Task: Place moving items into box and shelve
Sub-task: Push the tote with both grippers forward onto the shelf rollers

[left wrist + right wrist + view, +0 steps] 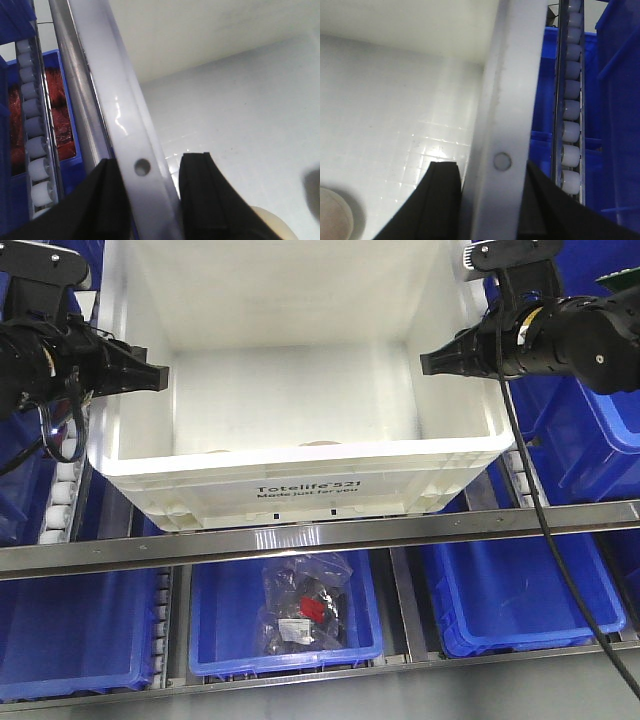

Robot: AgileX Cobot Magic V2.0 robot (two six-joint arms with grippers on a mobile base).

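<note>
Both hands, left hand [145,200] and right hand [485,200], are clamped on the large white plastic crate's [300,490] side rims; push level and evenly onto the shelf rollers [570,110].

1. My left arm enters from 9 o'clock in the front view, wrist roughly level, left gripper [150,377] pointing toward 3 o'clock.
2. Left wrist view: my two black fingers [107,200] straddle the crate's side rim [125,130], one outside, one inside, both pressed against it.
3. My right arm enters from 3 o'clock, right gripper [432,363] pointing toward 9 o'clock, at about the same height as the left.
4. Right wrist view: its fingers [442,200] likewise clamp the opposite rim [507,125], one on either face.
</note>
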